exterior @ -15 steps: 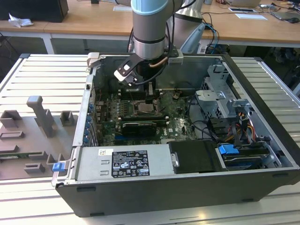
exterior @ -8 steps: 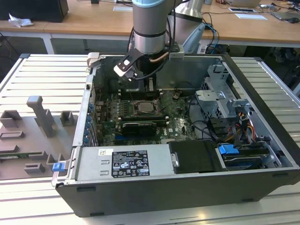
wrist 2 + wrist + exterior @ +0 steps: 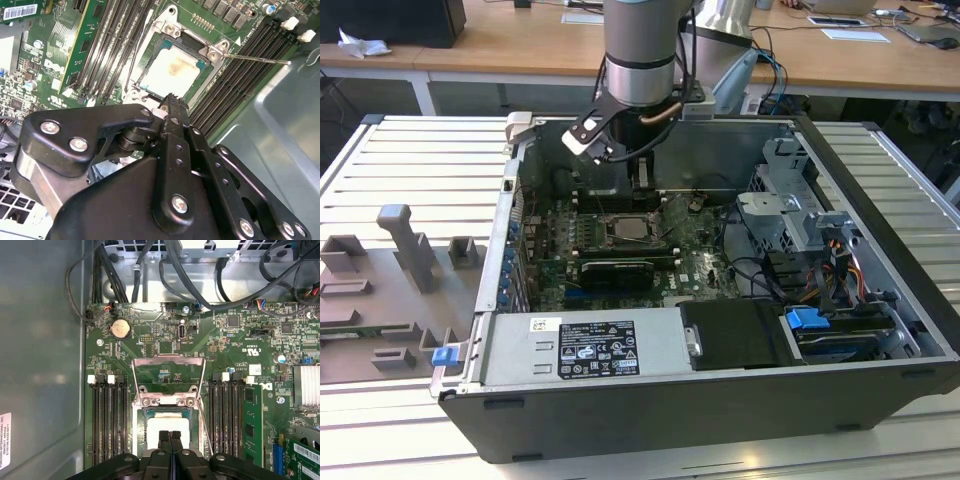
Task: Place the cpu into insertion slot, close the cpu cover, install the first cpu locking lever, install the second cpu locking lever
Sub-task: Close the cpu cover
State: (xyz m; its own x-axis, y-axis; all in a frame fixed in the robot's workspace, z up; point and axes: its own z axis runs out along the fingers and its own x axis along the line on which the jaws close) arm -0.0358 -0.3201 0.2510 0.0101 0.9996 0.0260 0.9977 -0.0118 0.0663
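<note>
Two black fingers [image 3: 164, 441] of the gripper [image 3: 170, 436] are pressed together with no gap and nothing held between them. Their tips are right over the cpu [image 3: 167, 424], near its middle; I cannot tell whether they touch its pale top. The cpu lies flat in the insertion slot [image 3: 142, 426], whose dark rim shows around it. The cpu cover [image 3: 168, 361] stands open, tipped away from the slot, and the green board shows through its cut-out. In the second wrist view a thin locking lever [image 3: 257, 59] juts out free beside the slot, above the long memory slots [image 3: 235, 75]. These slots flank the socket on both sides, and a green memory module [image 3: 252, 425] sits in one. A coin battery [image 3: 120, 329] and black cables [image 3: 200, 275] lie beyond the cover. In the exterior view the arm [image 3: 640, 60] stands at the top centre of the frame, reaching into the open computer case [image 3: 880, 210]. A power supply [image 3: 585, 350] lies along the case's lower edge, and grey fixtures [image 3: 405, 255] sit at the frame's left.
</note>
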